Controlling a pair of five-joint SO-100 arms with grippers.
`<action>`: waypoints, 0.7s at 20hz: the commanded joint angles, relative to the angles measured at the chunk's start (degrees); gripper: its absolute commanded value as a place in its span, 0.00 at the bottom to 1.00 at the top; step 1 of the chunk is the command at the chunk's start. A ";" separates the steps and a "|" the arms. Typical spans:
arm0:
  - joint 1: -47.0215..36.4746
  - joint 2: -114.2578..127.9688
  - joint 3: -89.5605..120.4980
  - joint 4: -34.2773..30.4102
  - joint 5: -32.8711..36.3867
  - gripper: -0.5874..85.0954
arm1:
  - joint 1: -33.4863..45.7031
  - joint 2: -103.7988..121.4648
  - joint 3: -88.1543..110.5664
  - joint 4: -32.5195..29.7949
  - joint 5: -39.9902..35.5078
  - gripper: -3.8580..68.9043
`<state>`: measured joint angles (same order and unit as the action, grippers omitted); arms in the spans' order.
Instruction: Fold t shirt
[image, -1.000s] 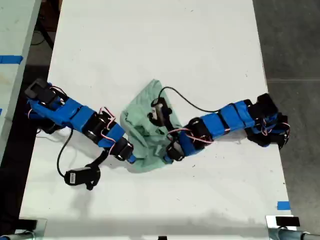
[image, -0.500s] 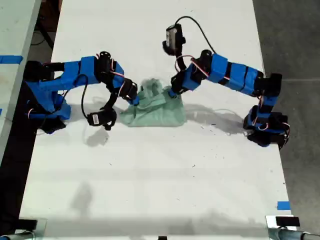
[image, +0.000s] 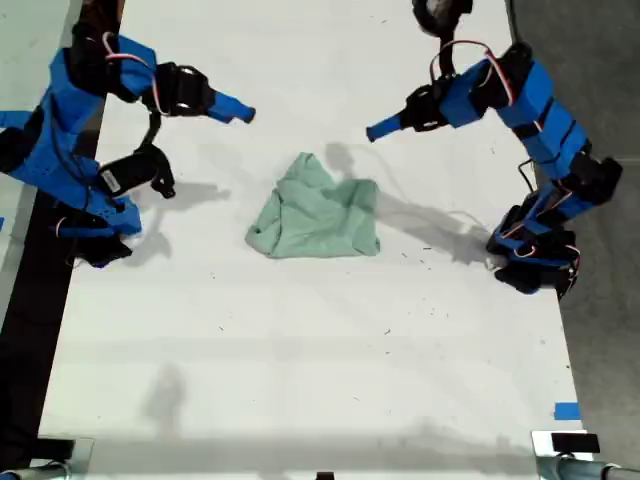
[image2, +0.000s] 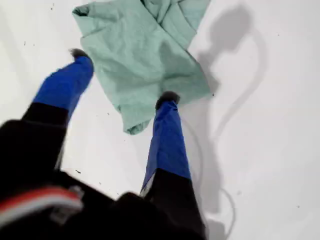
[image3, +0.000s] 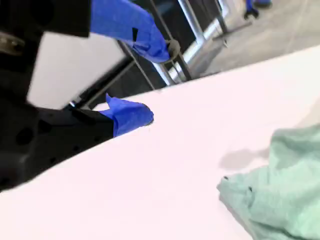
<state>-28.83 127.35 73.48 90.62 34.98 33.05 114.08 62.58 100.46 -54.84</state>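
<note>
The white tabletop (image: 300, 380) holds the t shirt (image: 318, 215), roughly folded at the centre of the exterior view. My first end effector (image2: 124, 76) hangs open off to one side of it, and my second end effector (image3: 150, 80) (also parted, empty) stands clear. The cloth has already been roughly folded, and both arms are now leaving it.

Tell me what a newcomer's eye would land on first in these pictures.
The folded mint-green t shirt catches the eye first, lying alone in a rough fold near the middle of the white table. Next come the two blue arms raised on either side of it in the exterior view, with my first gripper open off to one side of the cloth and my second gripper open too, neither holding anything.
</note>
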 joint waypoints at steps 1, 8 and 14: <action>0.18 17.84 5.89 -2.81 -3.60 0.00 | -0.70 17.84 12.92 0.35 3.78 0.07; 16.61 61.96 82.44 -42.45 -18.63 0.00 | -28.65 63.63 62.84 -9.67 26.10 0.07; 17.14 78.22 114.96 -46.05 -24.26 0.00 | -36.30 87.28 104.24 -16.61 31.11 0.07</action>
<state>-11.16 204.26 182.90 43.59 12.66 -2.55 199.60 160.40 87.28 -23.38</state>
